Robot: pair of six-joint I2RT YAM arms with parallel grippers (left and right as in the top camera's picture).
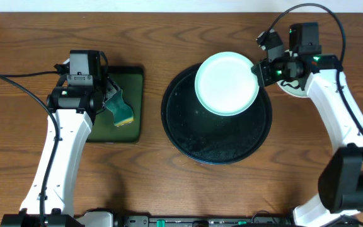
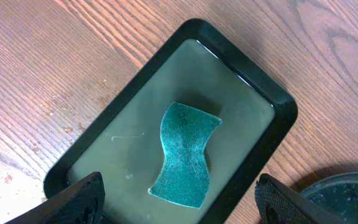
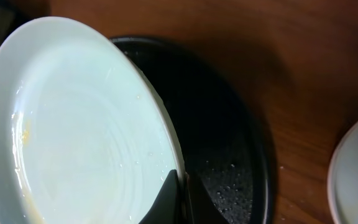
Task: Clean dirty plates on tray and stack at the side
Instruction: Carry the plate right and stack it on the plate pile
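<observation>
While the right jaws are closed on the rim of the mint plate (image 3: 79, 124), they hold it tilted, it seems lifted, over the round black tray (image 3: 229, 180) just beneath them. The plate is round, so it has no long axis; its face points up, with a yellowish smear on the side far from the jaws. The left jaws stand wide above the green sponge (image 2: 185, 155) in the small tray (image 2: 278, 106). I judge that fetching the sponge is not yet under way; next they must descend and close across its narrow waist.
</observation>
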